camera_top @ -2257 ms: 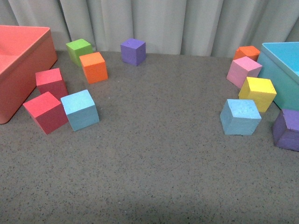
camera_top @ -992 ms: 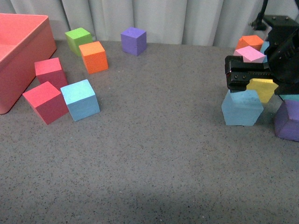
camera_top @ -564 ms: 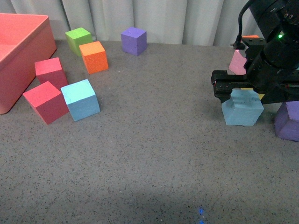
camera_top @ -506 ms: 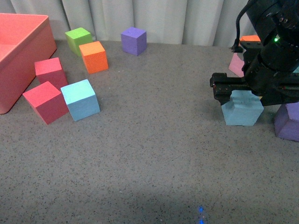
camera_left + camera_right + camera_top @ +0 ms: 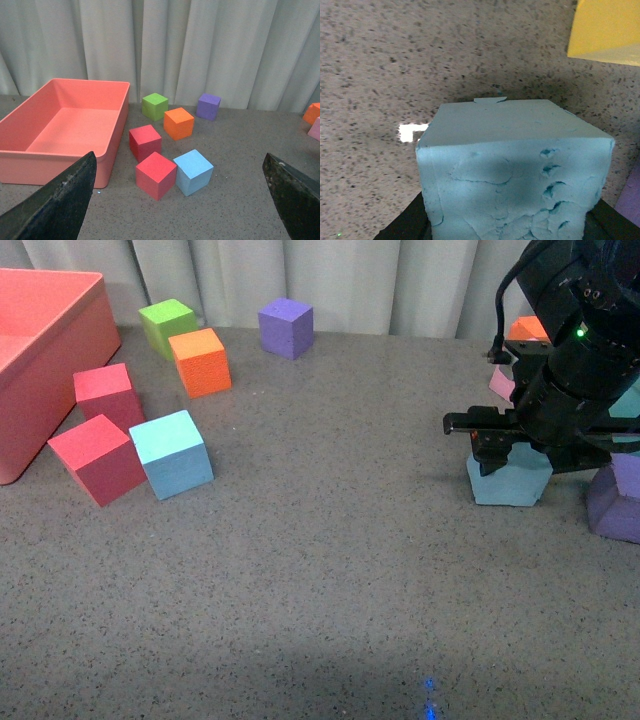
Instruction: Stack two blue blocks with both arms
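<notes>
My right gripper is shut on a blue block at the right of the table; the block sits on or just above the surface. In the right wrist view this block fills the frame between the black jaws. The second blue block rests at the left, touching a red block; it also shows in the left wrist view. My left gripper is open and empty, well above and back from that block; it is out of the front view.
A coral bin stands far left. Red, orange, green and purple blocks lie behind the left blue block. A purple block, a yellow block and a pink block crowd the right arm.
My right arm came in from the right, lowered over the right blue block and shut on it, shifting it slightly left. The left blocks have not moved.
</notes>
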Controlling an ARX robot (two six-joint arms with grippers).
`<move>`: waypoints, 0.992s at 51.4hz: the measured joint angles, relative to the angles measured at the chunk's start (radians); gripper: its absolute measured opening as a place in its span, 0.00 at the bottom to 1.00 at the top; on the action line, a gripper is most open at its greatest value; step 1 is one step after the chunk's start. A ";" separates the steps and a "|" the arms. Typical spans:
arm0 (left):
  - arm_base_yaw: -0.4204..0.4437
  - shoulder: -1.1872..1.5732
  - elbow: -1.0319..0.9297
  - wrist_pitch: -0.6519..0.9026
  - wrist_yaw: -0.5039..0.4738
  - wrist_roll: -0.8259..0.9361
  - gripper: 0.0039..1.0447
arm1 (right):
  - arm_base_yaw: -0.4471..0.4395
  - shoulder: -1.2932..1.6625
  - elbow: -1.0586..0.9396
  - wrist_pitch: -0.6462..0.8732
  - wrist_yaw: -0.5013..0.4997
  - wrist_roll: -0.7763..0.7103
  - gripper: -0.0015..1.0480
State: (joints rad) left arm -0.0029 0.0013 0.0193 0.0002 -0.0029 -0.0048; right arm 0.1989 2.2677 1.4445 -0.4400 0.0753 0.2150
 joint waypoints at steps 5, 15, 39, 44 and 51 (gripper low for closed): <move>0.000 0.000 0.000 0.000 0.000 0.000 0.94 | 0.032 -0.015 0.004 0.006 -0.034 0.007 0.46; 0.000 0.000 0.000 0.000 0.000 0.000 0.94 | 0.121 0.003 0.098 -0.010 -0.070 0.048 0.46; 0.000 0.000 0.000 0.000 0.000 0.000 0.94 | 0.265 0.238 0.455 -0.196 -0.070 0.146 0.45; 0.000 0.000 0.000 0.000 0.000 0.000 0.94 | 0.273 0.259 0.496 -0.222 -0.066 0.152 0.45; 0.000 0.000 0.000 0.000 0.000 0.000 0.94 | 0.276 0.258 0.498 -0.206 -0.082 0.161 0.60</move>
State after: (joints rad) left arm -0.0029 0.0013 0.0193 0.0002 -0.0029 -0.0044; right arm 0.4751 2.5259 1.9423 -0.6460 -0.0067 0.3763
